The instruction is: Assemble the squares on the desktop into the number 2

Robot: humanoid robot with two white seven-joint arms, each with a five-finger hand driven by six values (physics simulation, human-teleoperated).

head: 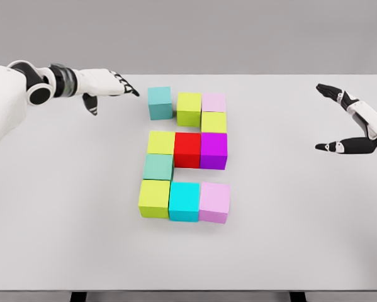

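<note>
Presently the left hand (109, 85) hovers at ten o'clock above the table (301, 239), fingers loosely extended, grasping nothing, just beside the teal cube (159, 103) without touching it. The right hand (350, 123) hangs at three o'clock, thumb and fingers spread wide, empty, well apart from the blocks. The cubes form a figure 2 at centre: teal, yellow-green cube (189, 108) and pink cube (213, 102) on top; red cube (187, 150) mid-row; cyan cube (184, 201) in the base. The table is plain light grey; the wall (238, 31) behind is bare grey.
</note>
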